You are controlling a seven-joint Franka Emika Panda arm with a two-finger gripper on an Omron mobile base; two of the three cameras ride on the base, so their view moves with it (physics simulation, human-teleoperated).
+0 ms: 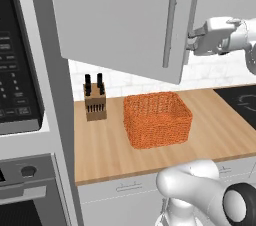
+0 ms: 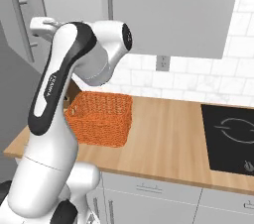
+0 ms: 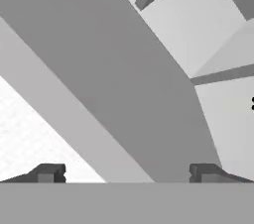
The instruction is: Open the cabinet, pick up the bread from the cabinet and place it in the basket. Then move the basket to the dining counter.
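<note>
The gripper (image 3: 126, 173) is seen with its fingertips (image 3: 48, 173) spread wide and nothing held between them, raised beside the swung-out door of the cabinet (image 1: 120, 20). Below, the orange basket (image 1: 157, 118) is set on the wood counter (image 1: 220, 130), near its back edge, just beside the knife block (image 1: 95, 101).

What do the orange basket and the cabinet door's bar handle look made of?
Orange woven rectangular basket: looks like wicker or rattan, matte, with an open weave texture. Long vertical bar handle on the light grey cabinet door: probably brushed metal, smooth grey sheen; the rendering leaves this uncertain.
</note>
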